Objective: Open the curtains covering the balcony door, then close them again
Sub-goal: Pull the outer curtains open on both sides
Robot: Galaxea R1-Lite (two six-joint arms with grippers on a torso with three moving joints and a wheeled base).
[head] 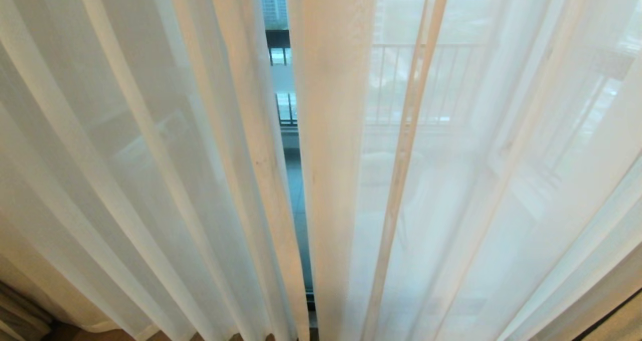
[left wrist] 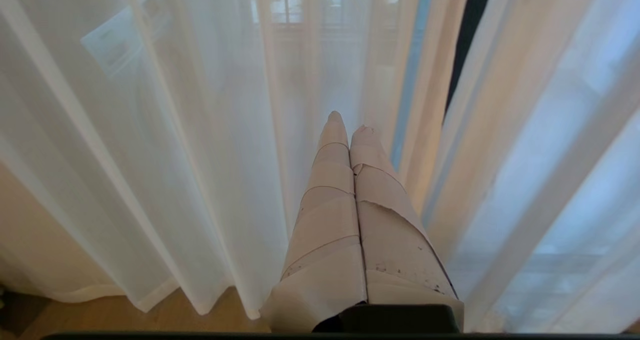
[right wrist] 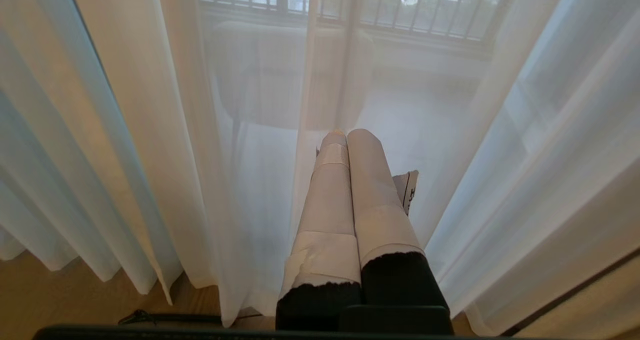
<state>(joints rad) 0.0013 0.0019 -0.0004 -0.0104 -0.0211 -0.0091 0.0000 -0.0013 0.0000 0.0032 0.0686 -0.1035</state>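
Sheer white curtains hang in long pleats across the whole head view, with a narrow gap between the two panels near the middle. Neither gripper appears in the head view. In the left wrist view my left gripper is shut and empty, its tape-wrapped fingers pointing at the curtains just short of the folds. My right gripper is likewise shut and empty, facing the curtains. The balcony door stays mostly hidden behind the cloth; a dark strip of its frame shows in the gap.
Wooden floor runs under the curtain hems. A black cable lies on the floor by the hem. Through the sheer cloth I see a pale chair-like shape and the balcony railing. Darker folds hang at the far left.
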